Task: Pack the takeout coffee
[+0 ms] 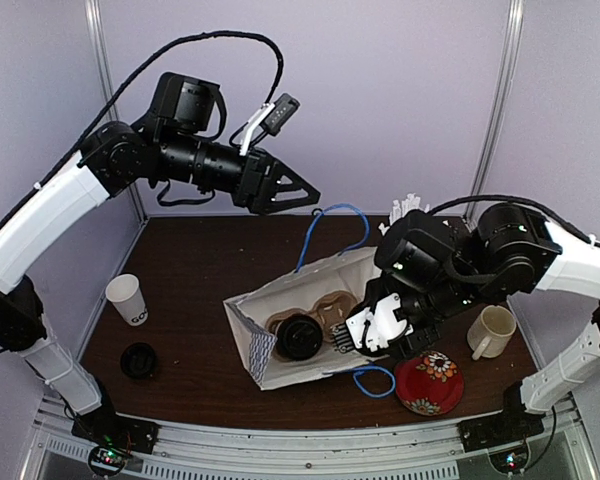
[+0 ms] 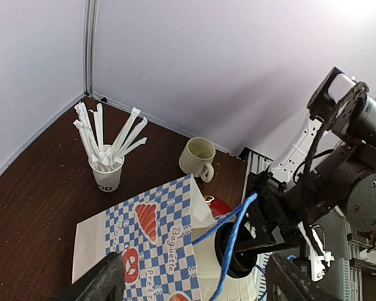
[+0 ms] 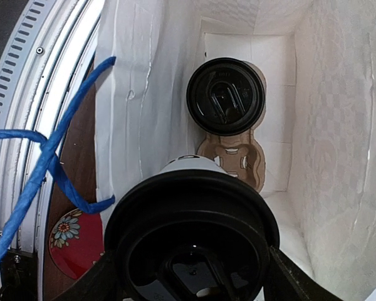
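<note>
A white takeout coffee cup with a black lid [image 3: 191, 244] fills the right wrist view. My right gripper [image 3: 191, 266] is shut on it at the lid, inside the mouth of the paper bag [image 1: 270, 350]. A second lidded cup [image 3: 225, 96] stands deeper in the bag in a brown cardboard carrier [image 3: 233, 157], also visible from above as the lidded cup [image 1: 300, 335]. An unlidded white cup [image 1: 128, 298] stands at the table's left, with a loose black lid [image 1: 138, 360] in front of it. My left gripper [image 1: 302, 192] hangs open high above the bag, holding nothing.
The bag's blue cord handles [image 1: 332, 225] loop up at the back and another handle [image 1: 375, 380] lies in front. A cream mug [image 1: 492, 330], a red floral plate [image 1: 428, 382] and a cup of white stirrers [image 2: 106, 169] stand to the right and behind.
</note>
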`<state>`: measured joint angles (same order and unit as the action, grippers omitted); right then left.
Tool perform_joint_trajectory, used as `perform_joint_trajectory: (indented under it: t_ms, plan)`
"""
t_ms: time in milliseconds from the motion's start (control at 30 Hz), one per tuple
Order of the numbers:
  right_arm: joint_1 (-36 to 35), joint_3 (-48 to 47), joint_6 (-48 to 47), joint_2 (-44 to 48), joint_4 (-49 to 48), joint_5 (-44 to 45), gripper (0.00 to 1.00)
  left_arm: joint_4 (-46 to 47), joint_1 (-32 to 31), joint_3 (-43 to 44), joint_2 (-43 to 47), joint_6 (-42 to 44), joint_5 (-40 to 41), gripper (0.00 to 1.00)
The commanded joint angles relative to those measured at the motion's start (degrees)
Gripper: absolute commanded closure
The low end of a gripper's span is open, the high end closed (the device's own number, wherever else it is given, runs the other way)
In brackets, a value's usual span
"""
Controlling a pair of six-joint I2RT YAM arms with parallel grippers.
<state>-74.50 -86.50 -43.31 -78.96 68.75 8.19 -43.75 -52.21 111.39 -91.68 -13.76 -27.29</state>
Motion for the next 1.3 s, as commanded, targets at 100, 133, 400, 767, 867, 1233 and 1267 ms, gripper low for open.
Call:
perform_joint_trajectory:
  t_ms: [100,133,400,767,867,1233,1267]
  plan:
    - [-3.61,2.18,-1.44,1.22,0.19,2.19,0.34,3.86,0.42,-3.1,3.77,2.38,4.01,0.18]
    - [-3.7,2.2,-1.63,1.18,-0.17,2.71,0.34,3.21,0.45,-3.19,3.39,2.65,6.17,0.18]
    - [-3.75,4.48,-2.39,1.1,-4.77,9.87,0.35,0.3,5.2,-8.15,0.79,2.42,20.65,0.17]
    - [-3.64,10.75,-4.67,-0.73,-15.62,17.26,0.37,3.62,12.55,-14.49,-0.83,0.43,13.19,0.18]
    - [-3.36,12.06,-4.67,-1.19,-17.11,16.27,0.37,4.45,13.44,-15.47,-1.04,-0.2,11.29,0.18]
    - [1.68,15.54,-5.38,-3.04,-22.86,13.02,0.38,5.03,13.71,-17.03,-1.05,0.04,9.54,0.18]
    - [1.98,15.57,-5.32,-3.16,-22.95,12.74,0.37,5.07,13.71,-17.2,-0.98,0.01,9.39,0.18]
